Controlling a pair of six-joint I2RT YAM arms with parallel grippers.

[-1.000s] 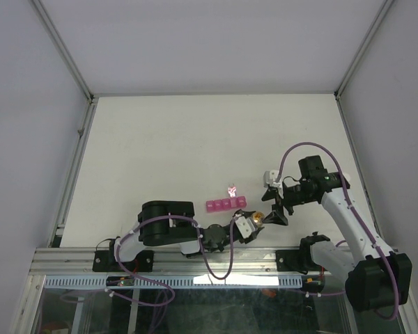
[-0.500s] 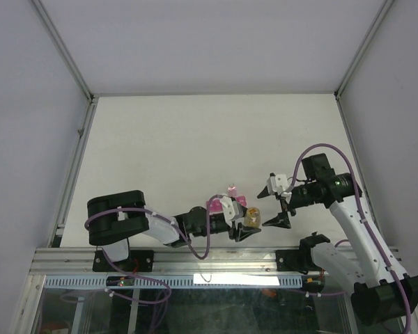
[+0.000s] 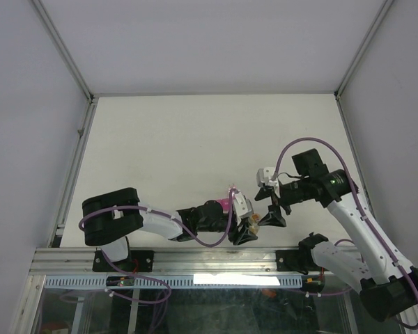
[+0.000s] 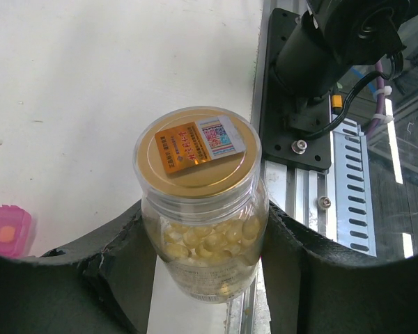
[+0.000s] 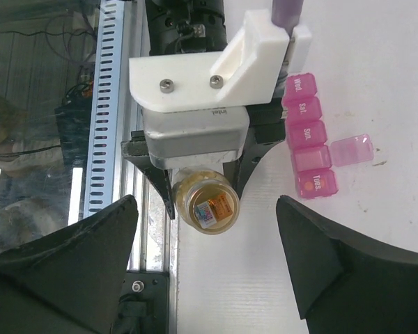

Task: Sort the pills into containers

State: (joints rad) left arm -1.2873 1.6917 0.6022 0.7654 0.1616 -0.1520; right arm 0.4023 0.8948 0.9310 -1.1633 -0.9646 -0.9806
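My left gripper [image 3: 245,228] is shut on a small clear bottle [image 4: 198,209] of yellow pills with a gold lid, held upright near the table's front edge. The bottle also shows in the top view [image 3: 251,224] and in the right wrist view [image 5: 207,203]. My right gripper [image 3: 272,207] is open and empty, just above and to the right of the bottle, with its fingers [image 5: 76,268] spread wide around it in its own view. The magenta container strip [image 5: 308,136] lies beside the left gripper with one lid [image 5: 351,149] flipped open. My left arm hides most of it in the top view [image 3: 226,202].
The metal rail [image 3: 195,261] runs along the table's near edge, right beside the bottle. The right arm's black base mount [image 4: 299,104] sits on that rail. The white table [image 3: 195,139] stretches back to the enclosure walls.
My left arm has swung across with the bottle and now covers most of the magenta strip. My right gripper has moved left, closer over the bottle, still open.
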